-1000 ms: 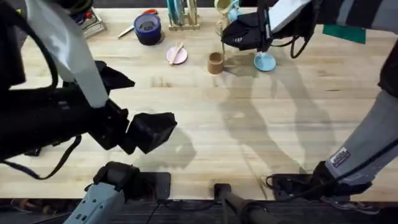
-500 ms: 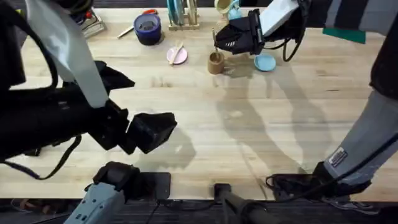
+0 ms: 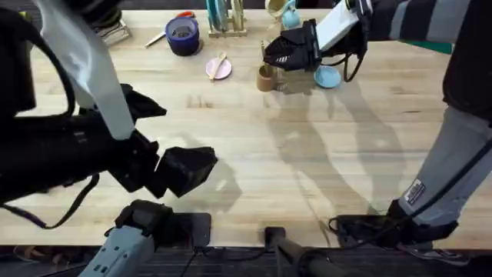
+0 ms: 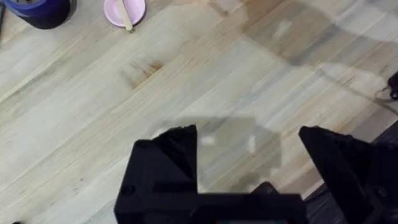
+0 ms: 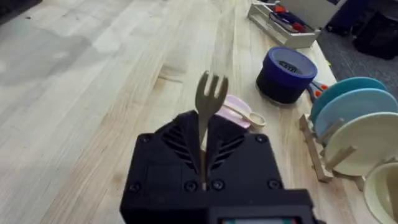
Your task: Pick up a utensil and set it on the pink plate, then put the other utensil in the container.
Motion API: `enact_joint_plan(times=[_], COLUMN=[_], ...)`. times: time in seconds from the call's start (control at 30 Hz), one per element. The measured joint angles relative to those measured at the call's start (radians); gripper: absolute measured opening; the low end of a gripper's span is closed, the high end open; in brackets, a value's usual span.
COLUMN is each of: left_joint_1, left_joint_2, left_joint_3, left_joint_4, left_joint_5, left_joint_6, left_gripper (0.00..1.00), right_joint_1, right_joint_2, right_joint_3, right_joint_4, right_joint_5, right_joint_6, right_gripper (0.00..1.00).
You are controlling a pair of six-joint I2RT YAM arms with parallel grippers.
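Now the right gripper sits at the far edge of the tabletop, just above the brown cup; over the last second it has slid from beside the light-blue plate toward the cup. Its fingers are pressed together on the handle of the wooden fork, prongs standing up in the right wrist view. Whether the handle's lower end is already inside the cup's mouth cannot be told from overhead.

The spoon lies across the pink plate, just beside the cup toward the left edge; the left wrist view confirms it, spoon resting on the pink plate. The first half of the task reads as done.

The left gripper hangs near the tabletop's near left area, well apart from the task's things, fingers spread and holding nothing.

Judgement: the shift puts the fork in line with the cup, so the remaining work is lowering and release. Risk: an off-centre drop could tip the light cup or catch the handle on its rim.
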Motion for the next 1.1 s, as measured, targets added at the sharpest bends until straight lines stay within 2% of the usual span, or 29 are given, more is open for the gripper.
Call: enact_joint_plan(times=[0.37, 0.8, 0.83, 0.93, 0.97, 1.1], left_joint_1=[0.000, 0.000, 0.000, 0.000, 0.000, 0.000], left_joint_2=[0.000, 0.000, 0.000, 0.000, 0.000, 0.000], left_joint_3=[0.000, 0.000, 0.000, 0.000, 0.000, 0.000], left_joint_4=[0.000, 0.000, 0.000, 0.000, 0.000, 0.000], left_joint_5=[0.000, 0.000, 0.000, 0.000, 0.000, 0.000], left_joint_6=[0.000, 0.000, 0.000, 0.000, 0.000, 0.000], left_gripper=[0.994, 0.994, 0.994, 0.994, 0.995, 0.994], right_joint_1=[0.000, 0.000, 0.000, 0.000, 0.000, 0.000], right_joint_2=[0.001, 0.075, 0.075, 0.075, 0.075, 0.075], right_joint_3=[0.000, 0.000, 0.000, 0.000, 0.000, 0.000], right_joint_4=[0.000, 0.000, 0.000, 0.001, 0.001, 0.001], right_joint_5=[0.000, 0.000, 0.000, -0.001, -0.002, -0.002], right_joint_6=[0.000, 0.000, 0.000, 0.000, 0.000, 0.001], right_gripper=[0.032, 0.035, 0.062, 0.279, 0.315, 0.339])
